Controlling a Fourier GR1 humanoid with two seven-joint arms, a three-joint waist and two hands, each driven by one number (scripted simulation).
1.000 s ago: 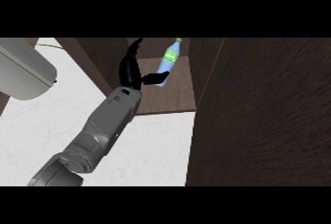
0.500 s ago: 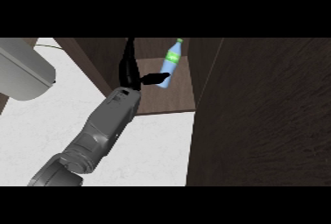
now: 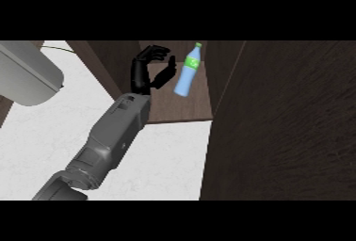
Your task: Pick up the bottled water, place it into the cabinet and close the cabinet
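Observation:
The bottled water [image 3: 188, 71], clear blue with a green label and cap, stands leaning inside the dark wooden cabinet [image 3: 177, 110], on its shelf. My left hand [image 3: 147, 71] is just left of the bottle, raised inside the cabinet opening. Its fingers are loosely curved and its thumb points at the bottle. A narrow gap separates thumb and bottle, and the hand holds nothing. My grey left forearm [image 3: 115, 136] runs up from the lower left over the white counter [image 3: 160, 164]. No right hand shows.
The open cabinet door [image 3: 285, 122], a large dark wood panel, fills the right side. A rounded light grey body [image 3: 28, 73] sits at the upper left. The cabinet's left wall [image 3: 104, 61] is close to my hand.
My left hand has come off the bottle and shifted a little left. The bottle stays leaning on the cabinet shelf.

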